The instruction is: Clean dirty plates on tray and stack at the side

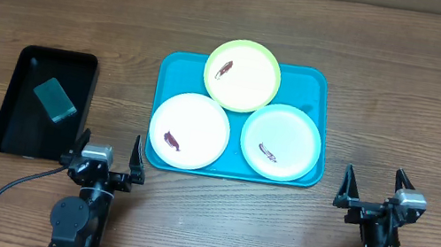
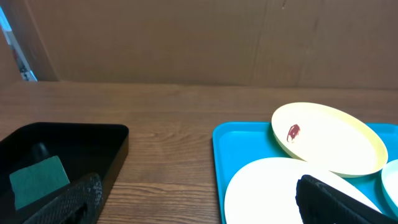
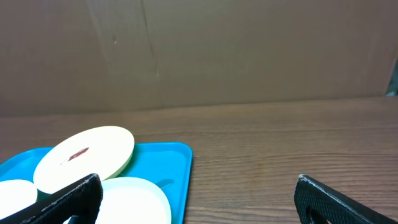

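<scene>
Cleaning had not begun; left hand [image 1: 110, 141] and right hand [image 1: 373, 176] sat spread wide, empty; next probably fetching the green rectangular sponge [image 1: 56, 100].

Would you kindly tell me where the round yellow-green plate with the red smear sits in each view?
Overhead: the yellow-green plate sits upper centre.
Left wrist: the plate is at right, mid-height.
Right wrist: the plate is at lower left.
Shared landmark: the turquoise plastic tray under it.
</scene>
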